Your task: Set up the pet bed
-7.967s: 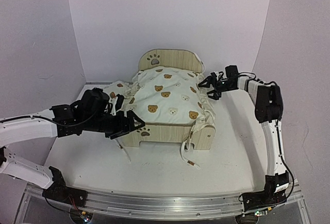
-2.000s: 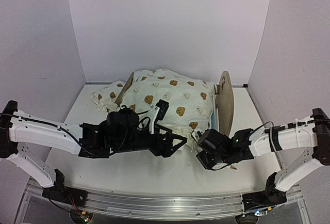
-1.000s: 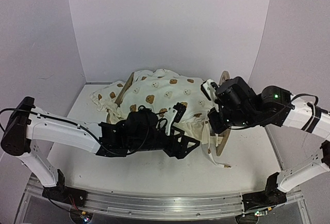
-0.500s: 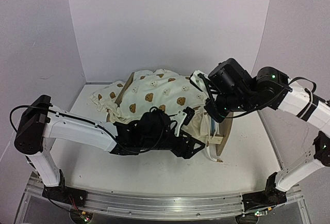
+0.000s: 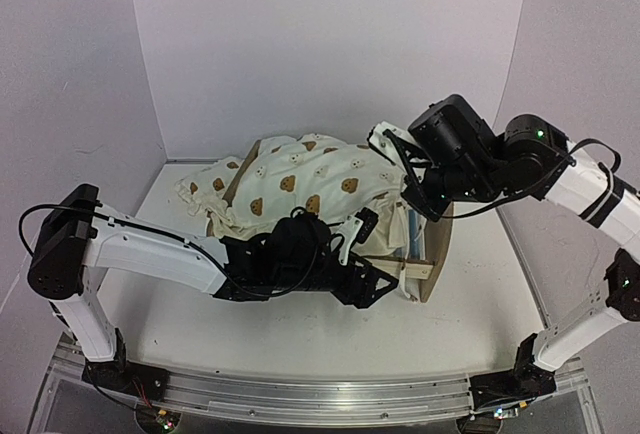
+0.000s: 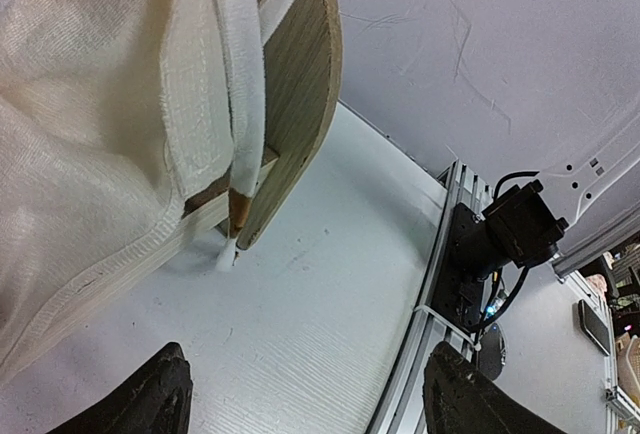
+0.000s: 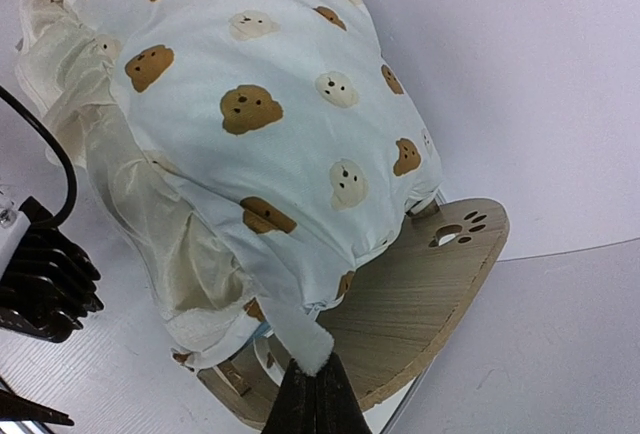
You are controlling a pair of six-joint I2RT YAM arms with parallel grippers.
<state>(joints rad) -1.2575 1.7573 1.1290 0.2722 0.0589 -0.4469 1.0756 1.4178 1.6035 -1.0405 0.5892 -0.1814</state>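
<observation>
In the top view the pet bed (image 5: 438,254) sits upright on the table (image 5: 300,326) at mid-frame. One end board is right of centre and the other shows at the left, behind the cushion (image 5: 315,176). The cushion lies heaped over the frame between the two boards. The pillow (image 5: 203,189) lies on the table at the cushion's left edge, touching it. The left gripper (image 5: 378,286) is at lower centre, in front of the bed and just left of the right board. In the right wrist view a tie (image 7: 300,339) drops from the cushion's lower edge into the right gripper (image 7: 315,399) at bottom centre, with the board behind it to the right.
</observation>
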